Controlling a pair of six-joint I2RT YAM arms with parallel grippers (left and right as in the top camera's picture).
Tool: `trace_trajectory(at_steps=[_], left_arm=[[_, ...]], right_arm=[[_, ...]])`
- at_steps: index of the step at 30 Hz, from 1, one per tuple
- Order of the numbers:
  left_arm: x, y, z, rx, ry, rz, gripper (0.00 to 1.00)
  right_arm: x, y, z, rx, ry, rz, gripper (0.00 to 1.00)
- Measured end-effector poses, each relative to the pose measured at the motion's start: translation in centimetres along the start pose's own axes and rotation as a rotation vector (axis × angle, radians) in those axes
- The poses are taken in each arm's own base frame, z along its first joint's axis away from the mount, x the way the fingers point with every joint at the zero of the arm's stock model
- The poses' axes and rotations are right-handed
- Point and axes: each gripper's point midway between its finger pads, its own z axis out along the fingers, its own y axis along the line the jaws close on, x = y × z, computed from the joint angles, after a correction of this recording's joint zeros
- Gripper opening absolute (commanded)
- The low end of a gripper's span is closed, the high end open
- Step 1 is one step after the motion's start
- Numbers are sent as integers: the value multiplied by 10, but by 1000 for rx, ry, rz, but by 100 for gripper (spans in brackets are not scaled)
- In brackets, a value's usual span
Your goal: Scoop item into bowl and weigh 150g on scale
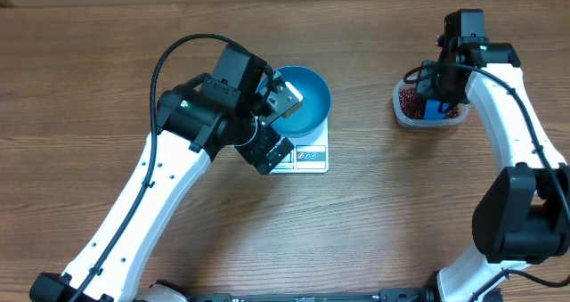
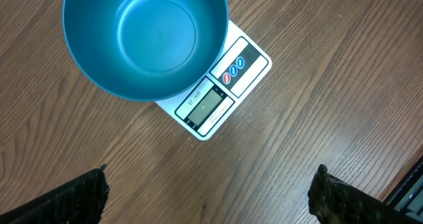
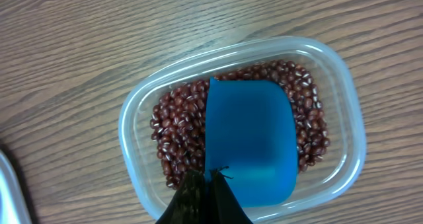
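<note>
Beans (image 3: 173, 126) in tub (image 3: 345, 92), right tool (image 3: 207, 184) gripping scoop (image 3: 251, 138), bowl (image 2: 155, 32) on scale (image 2: 221, 95)

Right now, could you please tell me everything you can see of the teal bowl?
The bowl is round, deep and teal-blue, with a smooth, slightly glossy surface. It stands upright and empty on the white scale, covering most of its platform but leaving its display edge uncovered. Only the scale touches it; the open left gripper hangs apart from it.
</note>
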Motion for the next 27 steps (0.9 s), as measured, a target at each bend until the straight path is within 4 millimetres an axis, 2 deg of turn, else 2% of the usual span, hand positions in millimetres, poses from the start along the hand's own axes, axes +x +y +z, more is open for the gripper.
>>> trace_trajectory(at_steps=[14, 27], left_arm=[[0, 0, 0, 0, 0, 0, 100], [0, 0, 0, 0, 0, 0, 100]], right_arm=[[3, 10, 0, -74, 19, 13, 4], [1, -2, -1, -130, 41, 120, 4]])
